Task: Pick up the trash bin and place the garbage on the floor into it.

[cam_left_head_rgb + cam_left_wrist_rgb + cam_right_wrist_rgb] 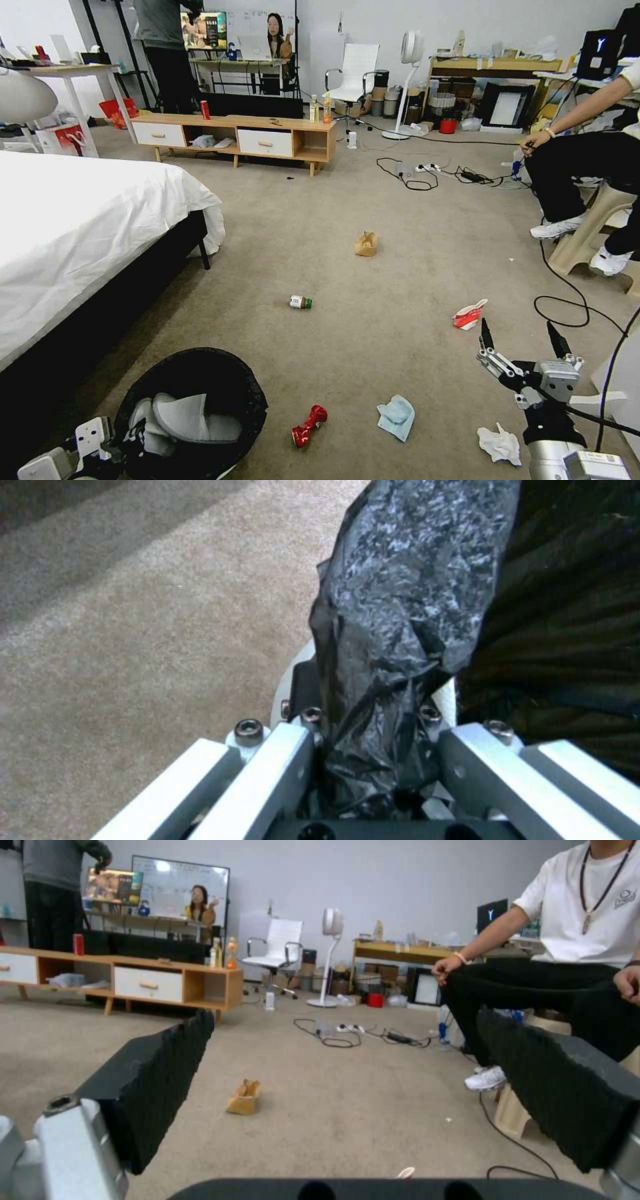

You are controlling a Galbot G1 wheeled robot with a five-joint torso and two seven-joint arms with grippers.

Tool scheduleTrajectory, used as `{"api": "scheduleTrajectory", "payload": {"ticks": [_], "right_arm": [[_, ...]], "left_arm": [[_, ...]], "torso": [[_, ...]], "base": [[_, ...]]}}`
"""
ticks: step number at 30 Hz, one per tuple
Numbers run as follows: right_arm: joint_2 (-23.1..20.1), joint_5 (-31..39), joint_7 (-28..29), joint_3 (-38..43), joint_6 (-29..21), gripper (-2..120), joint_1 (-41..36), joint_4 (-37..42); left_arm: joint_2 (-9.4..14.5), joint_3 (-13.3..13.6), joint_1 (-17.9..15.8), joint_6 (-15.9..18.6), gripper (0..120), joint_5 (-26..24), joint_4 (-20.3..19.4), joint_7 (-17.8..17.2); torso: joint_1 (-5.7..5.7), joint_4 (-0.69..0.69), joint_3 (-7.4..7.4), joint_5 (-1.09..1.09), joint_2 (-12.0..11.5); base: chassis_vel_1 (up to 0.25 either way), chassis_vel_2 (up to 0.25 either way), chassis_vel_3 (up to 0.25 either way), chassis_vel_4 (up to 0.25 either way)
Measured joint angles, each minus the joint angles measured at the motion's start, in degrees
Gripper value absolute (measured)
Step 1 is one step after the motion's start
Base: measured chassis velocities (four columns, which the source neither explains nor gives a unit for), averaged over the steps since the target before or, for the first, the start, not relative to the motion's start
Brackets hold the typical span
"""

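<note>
Left gripper (373, 760) was clamped on the trash bin (193, 407), right gripper (521, 337) fingers apart, garbage (308, 425) all still on the floor (373, 293).

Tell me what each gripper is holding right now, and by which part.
The left gripper holds the round white trash bin lined with a black plastic bag by its bag-covered rim. The right gripper holds nothing, jaws open above the beige carpet floor.
</note>
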Motion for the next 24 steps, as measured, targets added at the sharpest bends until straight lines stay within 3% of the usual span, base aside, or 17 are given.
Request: {"api": "scheduleTrajectory", "payload": {"ticks": [24], "right_arm": [[0.0,0.0,0.0,0.0,0.0,100,0.0,0.0]], "left_arm": [[1.0,-0.2,0.1,0.0,7,-1.4,-1.3,0.6]], "torso": [[0.00,0.00,0.00,0.00,0.0]], "base": [[0.000,0.000,0.000,0.000]]}}
